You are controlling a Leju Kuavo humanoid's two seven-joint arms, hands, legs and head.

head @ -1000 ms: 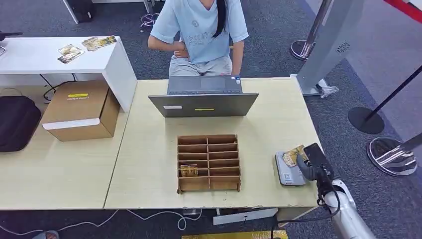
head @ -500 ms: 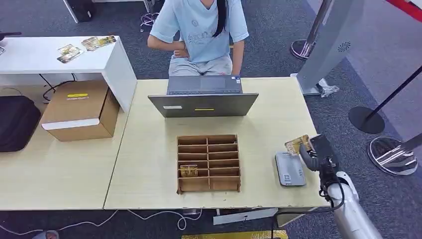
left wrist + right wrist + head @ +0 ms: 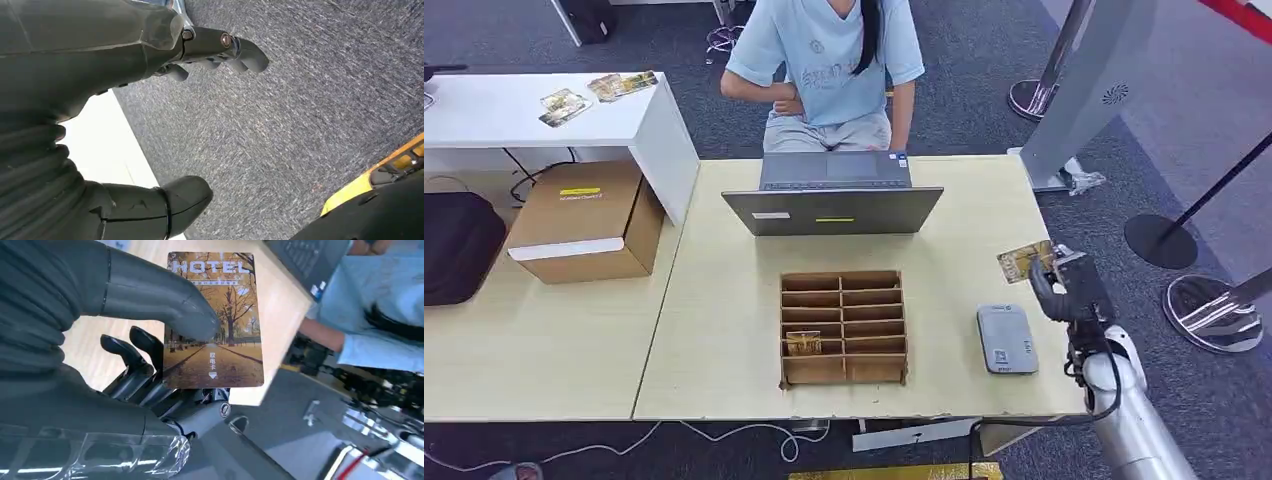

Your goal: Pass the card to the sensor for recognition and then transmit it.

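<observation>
Even, bright light with soft shadows; beyond my fingers [image 3: 135, 347] the person [image 3: 380, 305] blurs, and so does the background.

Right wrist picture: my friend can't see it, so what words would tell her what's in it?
A grey robot hand pinches a hotel key card printed with golden autumn trees. Behind the card lie a pale wooden table and a seated person in a light blue shirt.
</observation>
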